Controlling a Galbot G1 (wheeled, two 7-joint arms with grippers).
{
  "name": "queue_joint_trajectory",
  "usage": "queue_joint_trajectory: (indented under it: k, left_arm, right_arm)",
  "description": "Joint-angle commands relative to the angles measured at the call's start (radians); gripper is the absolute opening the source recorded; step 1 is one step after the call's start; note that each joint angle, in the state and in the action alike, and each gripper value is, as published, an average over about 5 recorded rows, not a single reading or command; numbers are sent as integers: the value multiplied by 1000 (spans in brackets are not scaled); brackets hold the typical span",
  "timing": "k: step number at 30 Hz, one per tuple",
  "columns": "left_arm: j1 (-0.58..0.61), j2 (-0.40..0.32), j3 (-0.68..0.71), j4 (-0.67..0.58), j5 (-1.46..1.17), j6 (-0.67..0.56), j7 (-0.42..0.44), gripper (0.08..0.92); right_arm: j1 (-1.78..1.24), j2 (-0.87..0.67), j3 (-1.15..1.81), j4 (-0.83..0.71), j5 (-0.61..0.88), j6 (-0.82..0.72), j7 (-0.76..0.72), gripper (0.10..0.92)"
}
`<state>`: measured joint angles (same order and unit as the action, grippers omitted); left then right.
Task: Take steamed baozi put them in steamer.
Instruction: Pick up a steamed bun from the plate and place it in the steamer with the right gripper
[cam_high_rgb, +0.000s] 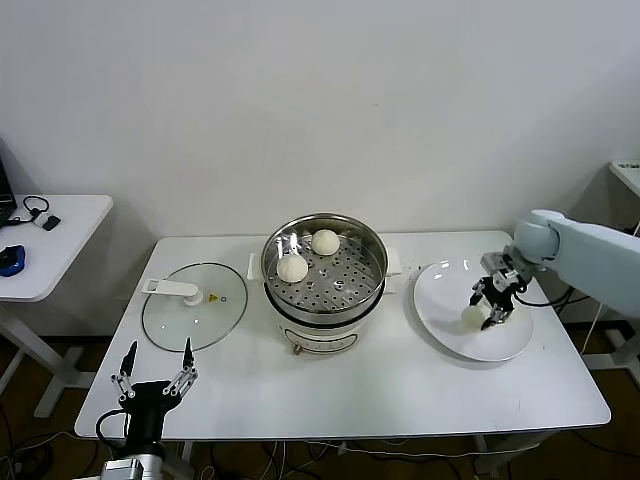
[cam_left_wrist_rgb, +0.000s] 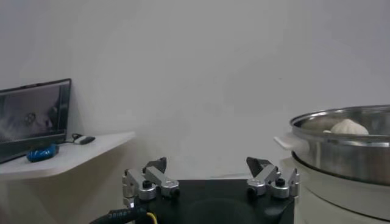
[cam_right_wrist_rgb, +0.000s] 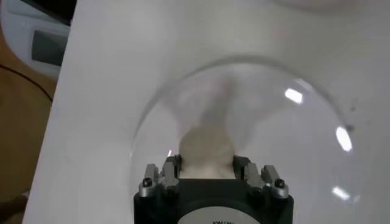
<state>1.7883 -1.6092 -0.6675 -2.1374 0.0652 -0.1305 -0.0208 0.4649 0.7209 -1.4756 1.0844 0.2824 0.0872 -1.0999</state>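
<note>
two steamed baozi (cam_high_rgb: 308, 255) already sit on the perforated tray inside the steamer (cam_high_rgb: 324, 272), one nearer the far rim and one beside it toward the glass lid (cam_high_rgb: 194, 304), so by my reading roughly half the job is done. the right gripper (cam_high_rgb: 484, 308) is down over the white plate (cam_high_rgb: 441, 300), its fingers clenched around a third baozi (cam_high_rgb: 474, 316); in the right wrist view that bun (cam_right_wrist_rgb: 206, 149) sits squeezed between the two fingers with the plate (cam_right_wrist_rgb: 292, 97) just beneath it, though i cannot tell whether it has left the plate's surface. from this gripper the steamer lies well off to its left side, across a stretch of bare table (cam_high_rgb: 420, 380), so a lift and a carry over the pot's rim remain for this bun. no fourth bun shows on the plate. the left gripper (cam_high_rgb: 153, 368) waits idle at the near table edge, fingers spread wide and holding nothing, with the lid just beyond it and the steamer off to its right.
</note>
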Motion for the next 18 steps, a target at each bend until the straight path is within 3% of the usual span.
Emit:
queue_joint_trajectory:
  k: [1, 11, 18]
  left_arm:
    - [-5, 8, 12, -3, 1, 3, 1, 823]
    - [-3, 13, 18, -16, -5, 4, -2, 823]
    - [0, 13, 17, -21, -9, 1, -4, 823]
  right_arm:
    - [409, 89, -244, 199, 159, 51, 4, 577]
    - [560, 242, -254, 314, 197, 196, 76, 579]
    - [555, 321, -228, 357, 105, 372, 175, 592]
